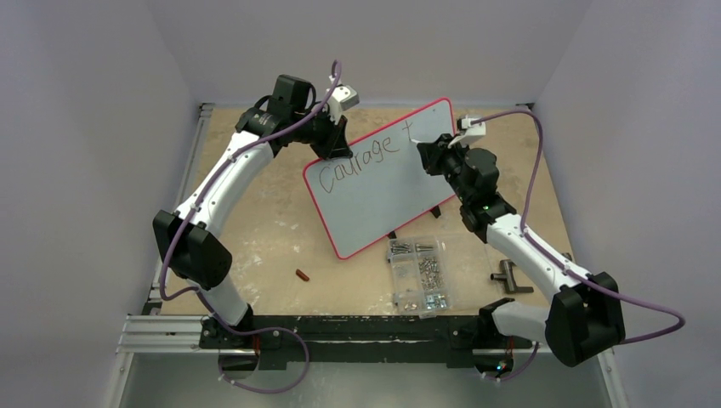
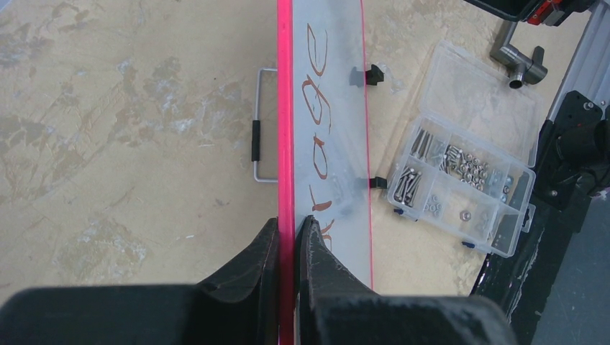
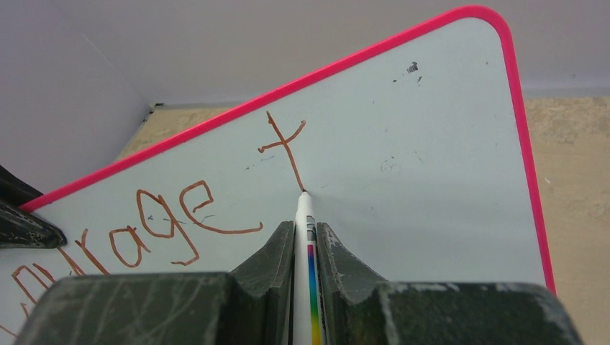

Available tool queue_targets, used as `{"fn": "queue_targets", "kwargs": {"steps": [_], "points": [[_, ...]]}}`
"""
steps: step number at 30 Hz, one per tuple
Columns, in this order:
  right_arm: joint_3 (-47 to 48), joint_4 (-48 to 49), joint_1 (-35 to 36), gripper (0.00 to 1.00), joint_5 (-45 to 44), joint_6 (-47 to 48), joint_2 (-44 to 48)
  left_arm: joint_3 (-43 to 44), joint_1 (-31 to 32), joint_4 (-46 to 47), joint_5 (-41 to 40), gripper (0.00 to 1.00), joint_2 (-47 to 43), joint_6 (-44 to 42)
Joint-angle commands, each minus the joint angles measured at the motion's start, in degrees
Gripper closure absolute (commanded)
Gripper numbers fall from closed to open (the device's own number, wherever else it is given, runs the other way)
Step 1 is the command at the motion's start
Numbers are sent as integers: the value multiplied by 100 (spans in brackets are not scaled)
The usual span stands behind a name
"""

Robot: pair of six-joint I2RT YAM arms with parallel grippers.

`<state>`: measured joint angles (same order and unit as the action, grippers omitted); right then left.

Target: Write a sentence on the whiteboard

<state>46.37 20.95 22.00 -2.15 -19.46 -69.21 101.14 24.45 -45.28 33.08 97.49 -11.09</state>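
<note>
The whiteboard (image 1: pixel 383 191), white with a red-pink rim, stands tilted on the table. The sentence (image 1: pixel 353 166) reads "Courage t" in brown marker; it also shows in the right wrist view (image 3: pixel 194 215). My left gripper (image 2: pixel 289 224) is shut on the whiteboard's rim (image 2: pixel 285 144) at its upper left edge (image 1: pixel 327 144). My right gripper (image 3: pixel 306 228) is shut on a white marker with a rainbow stripe (image 3: pixel 308 259). The marker's tip touches the board at the foot of the "t" (image 3: pixel 288 147). The right gripper sits at the board's right side (image 1: pixel 438 151).
A clear compartment box of screws (image 1: pixel 419 274) lies in front of the board, also in the left wrist view (image 2: pixel 460 172). A metal T-shaped tool (image 1: pixel 508 277) lies at the right. A small red-brown cap (image 1: pixel 302 274) lies at the front left. Black clips (image 2: pixel 372 74) line the board's lower edge.
</note>
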Motion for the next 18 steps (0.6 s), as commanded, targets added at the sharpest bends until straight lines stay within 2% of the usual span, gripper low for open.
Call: {"fn": "queue_targets", "kwargs": {"steps": [1, 18], "points": [[3, -91, -19, 100, -239, 24, 142, 57, 122, -447, -372, 100, 2, -464], [475, -196, -18, 100, -607, 200, 101, 57, 143, -471, -400, 100, -20, -469]]}}
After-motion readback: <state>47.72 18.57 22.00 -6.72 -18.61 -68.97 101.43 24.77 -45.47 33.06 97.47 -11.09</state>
